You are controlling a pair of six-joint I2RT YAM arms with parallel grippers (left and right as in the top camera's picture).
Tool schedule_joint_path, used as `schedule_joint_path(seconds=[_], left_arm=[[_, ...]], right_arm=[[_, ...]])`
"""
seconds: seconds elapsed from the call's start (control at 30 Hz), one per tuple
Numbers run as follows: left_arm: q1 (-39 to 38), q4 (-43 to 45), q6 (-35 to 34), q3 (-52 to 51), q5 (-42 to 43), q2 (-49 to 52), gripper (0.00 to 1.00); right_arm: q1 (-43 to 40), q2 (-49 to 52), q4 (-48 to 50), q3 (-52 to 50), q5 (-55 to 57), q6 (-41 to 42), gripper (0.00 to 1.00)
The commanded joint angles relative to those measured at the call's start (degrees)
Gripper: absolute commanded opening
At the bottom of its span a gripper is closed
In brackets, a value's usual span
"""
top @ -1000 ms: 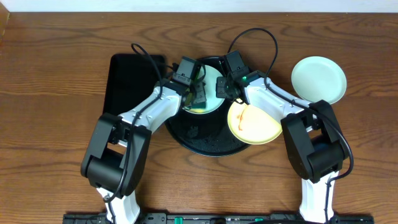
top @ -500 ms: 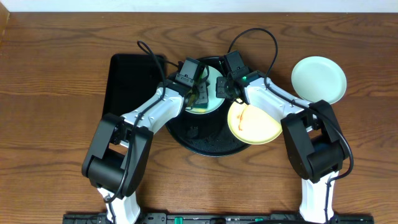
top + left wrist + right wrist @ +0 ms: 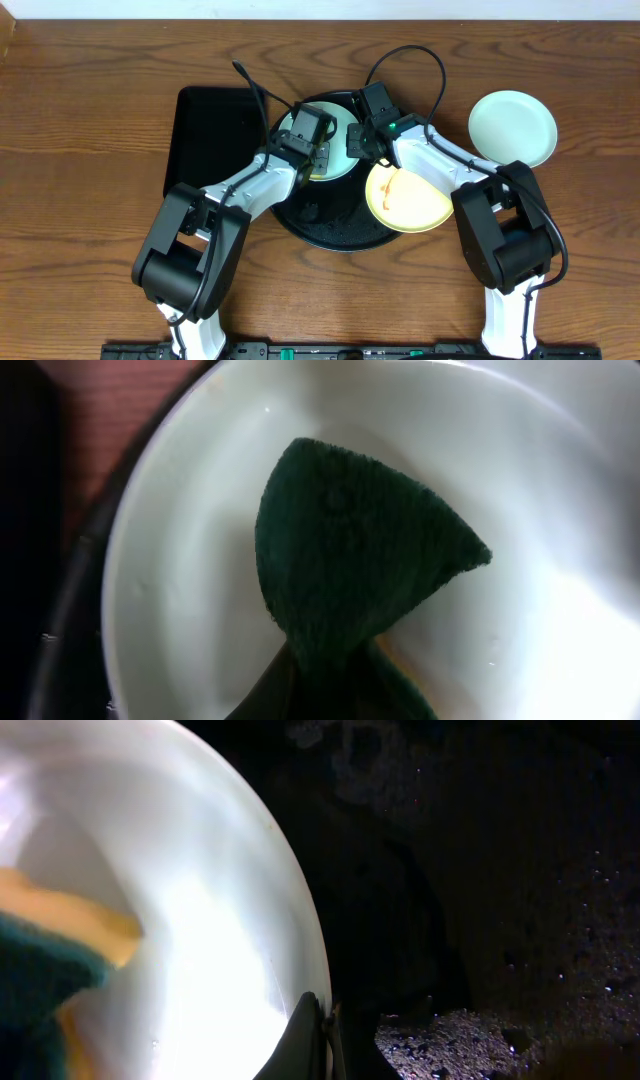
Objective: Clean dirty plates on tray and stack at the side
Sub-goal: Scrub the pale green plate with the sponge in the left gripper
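A small rectangular black tray point(image 3: 205, 140) lies on the brown wooden table point(image 3: 90, 100) at the far left, just beside the large round black tray point(image 3: 330, 228) in the middle.

The left arm reaches in over the round tray's left edge. The left gripper point(image 3: 318, 158) hangs above a pale mint-blue round plate point(image 3: 340, 125), which lies inside the round tray in its far half. The jaws are clamped on a dark green and yellow sponge point(image 3: 350, 570). In the left wrist view the sponge is folded, pinched narrow at the bottom and fanned out with its green face turned up, away from the plate's inner surface. That surface looks pale and glossy there, and no smear shows around the sponge.

The right gripper point(image 3: 356, 143) sits at the right rim of the same plate. In the right wrist view its jaws are closed on the rim, with one dark fingertip point(image 3: 312, 1040) against the plate's edge. Beyond the plate is the tray's wet, speckled black floor.

A pale yellow round plate point(image 3: 412, 200) with a small orange smear lies under the right forearm, half on the round tray's right rim and half over the table. Further right, a second pale mint-blue plate point(image 3: 513, 128) sits alone on the table, well apart from the tray.
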Motion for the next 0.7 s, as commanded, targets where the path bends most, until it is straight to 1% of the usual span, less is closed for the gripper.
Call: schedule_joint_path(seconds=[0.0,0.17,0.3,0.43,0.57,0.67], left_arm=[[3.1,1.7,4.1,-1.8,-14.8,1.3,0.08],[3.5,8.2,4.5,-1.5,-24.2,1.2,0.08],[3.5,12.3,7.2,-0.7,-24.7,0.7,0.08],[3.5,14.3,7.2,0.2,-24.7,-2.3,0.08],[3.5,13.0,3.8,0.3,-24.6,-9.4,0.08],[4.1,9.0,-3.3,0.3,-24.4,-16.3,0.08]], right_arm=[[0.4,1.3,-1.3,0.0,0.9,-2.0,0.01],[0.3,1.3,-1.5,0.0,0.9,-3.3,0.01],[0.4,1.3,-1.4,0.0,1.1,-3.3,0.01],[0.4,1.2,-1.4,0.0,1.2,-4.7,0.01],[0.6,-0.3,-0.9,0.0,3.3,-6.1,0.01],[1.2,-2.9,0.6,0.0,4.5,-8.3,0.01]])
